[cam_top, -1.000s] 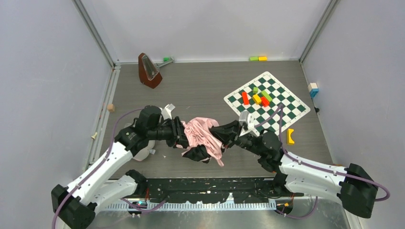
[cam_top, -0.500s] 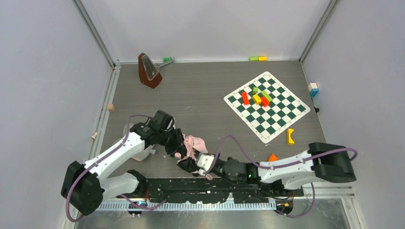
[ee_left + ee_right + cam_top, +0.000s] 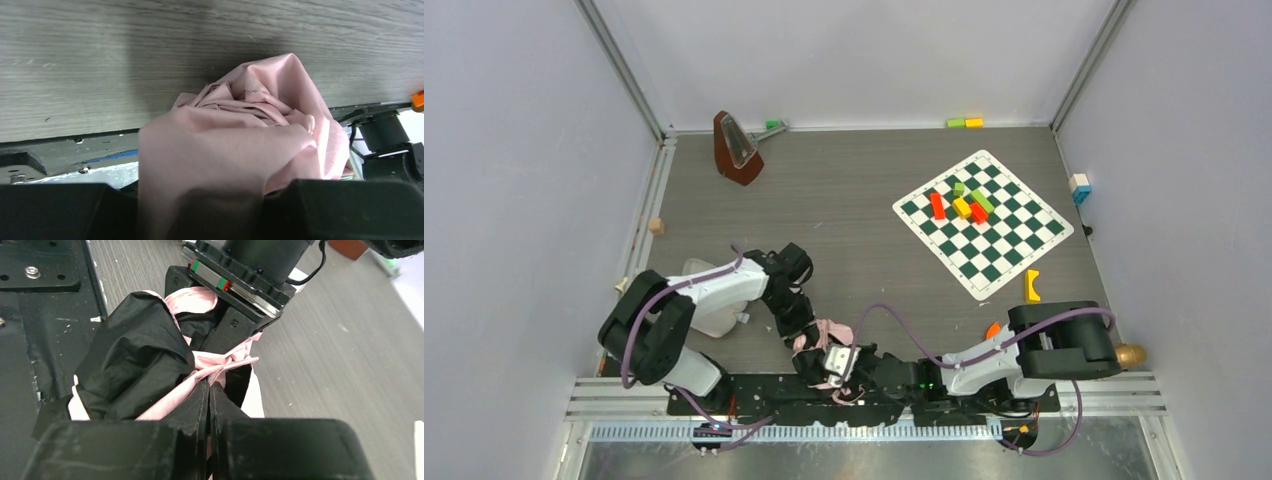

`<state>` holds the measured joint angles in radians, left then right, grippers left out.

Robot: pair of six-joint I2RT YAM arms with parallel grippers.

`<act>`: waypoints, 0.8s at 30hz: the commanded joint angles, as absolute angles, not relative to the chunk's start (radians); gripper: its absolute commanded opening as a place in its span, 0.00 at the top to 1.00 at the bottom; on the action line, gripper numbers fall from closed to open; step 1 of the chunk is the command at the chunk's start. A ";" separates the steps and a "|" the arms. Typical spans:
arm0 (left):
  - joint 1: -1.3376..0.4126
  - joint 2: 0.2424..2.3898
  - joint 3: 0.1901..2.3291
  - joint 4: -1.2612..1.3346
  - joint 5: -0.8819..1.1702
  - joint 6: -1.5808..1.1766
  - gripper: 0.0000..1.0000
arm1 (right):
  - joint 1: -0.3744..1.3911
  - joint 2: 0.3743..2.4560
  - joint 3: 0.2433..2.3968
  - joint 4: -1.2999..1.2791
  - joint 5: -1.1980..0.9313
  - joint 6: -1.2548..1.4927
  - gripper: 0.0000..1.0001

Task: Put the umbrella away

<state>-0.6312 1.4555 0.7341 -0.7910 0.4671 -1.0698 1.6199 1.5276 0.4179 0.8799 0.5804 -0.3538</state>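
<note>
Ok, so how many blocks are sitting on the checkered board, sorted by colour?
red blocks: 2
green blocks: 2
yellow block: 1
Total on the checkerboard: 5

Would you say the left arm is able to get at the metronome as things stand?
Probably not yet: the left claw is shut on the umbrella, which the right claw pinches too. The table between it and the metronome looks bare, so letting go should free the way.
</note>
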 commanded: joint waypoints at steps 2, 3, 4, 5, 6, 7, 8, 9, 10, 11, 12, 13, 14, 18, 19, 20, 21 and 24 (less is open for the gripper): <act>-0.703 1.565 0.729 -0.623 0.263 -1.108 1.00 | 1.514 1.407 0.379 1.302 0.404 -0.101 0.94; -0.709 1.572 0.725 -0.593 0.263 -1.106 1.00 | 1.485 1.399 0.374 1.301 0.354 -0.079 0.94; -0.720 1.572 0.714 -0.557 0.255 -1.106 1.00 | 1.476 1.392 0.381 1.275 0.333 -0.045 0.94; -0.725 1.564 0.689 -0.498 0.250 -1.105 1.00 | 1.462 1.392 0.391 1.246 0.285 -0.026 0.94; -0.727 1.554 0.665 -0.429 0.256 -1.103 1.00 | 1.456 1.395 0.416 1.186 0.224 0.020 0.94; -0.727 1.545 0.639 -0.366 0.261 -1.099 1.00 | 1.445 1.399 0.426 1.161 0.202 0.052 0.94; -0.727 1.534 0.618 -0.314 0.257 -1.094 1.00 | 1.442 1.411 0.435 1.138 0.174 0.125 0.94; -0.727 1.525 0.601 -0.280 0.247 -1.091 1.00 | 1.436 1.418 0.432 1.140 0.162 0.160 0.94; -0.727 1.514 0.583 -0.253 0.240 -1.090 1.00 | 1.433 1.438 0.416 1.170 0.152 0.233 0.94; -0.727 1.506 0.566 -0.223 0.242 -1.090 1.00 | 1.427 1.448 0.406 1.186 0.160 0.267 0.94; -0.727 1.500 0.548 -0.194 0.243 -1.093 1.00 | 1.421 1.467 0.384 1.202 0.183 0.353 0.94; -0.727 1.498 0.533 -0.181 0.240 -1.097 1.00 | 1.405 1.488 0.376 1.205 0.188 0.447 0.94; -0.727 1.498 0.520 -0.175 0.237 -1.101 1.00 | 1.393 1.499 0.360 1.204 0.187 0.495 0.94; -0.729 1.524 0.447 -0.070 0.234 -1.112 1.00 | 1.365 1.592 0.336 1.272 0.157 0.665 0.94; -0.729 1.540 0.426 -0.037 0.229 -1.120 1.00 | 1.364 1.624 0.342 1.268 0.159 0.701 0.94; -0.729 1.554 0.398 0.004 0.228 -1.126 1.00 | 1.362 1.639 0.343 1.272 0.172 0.717 0.94; -0.729 1.570 0.379 0.047 0.230 -1.136 1.00 | 1.358 1.671 0.341 1.292 0.176 0.742 0.94; -0.730 1.628 0.333 0.136 0.245 -1.166 1.00 | 1.348 1.707 0.341 1.294 0.206 0.781 0.94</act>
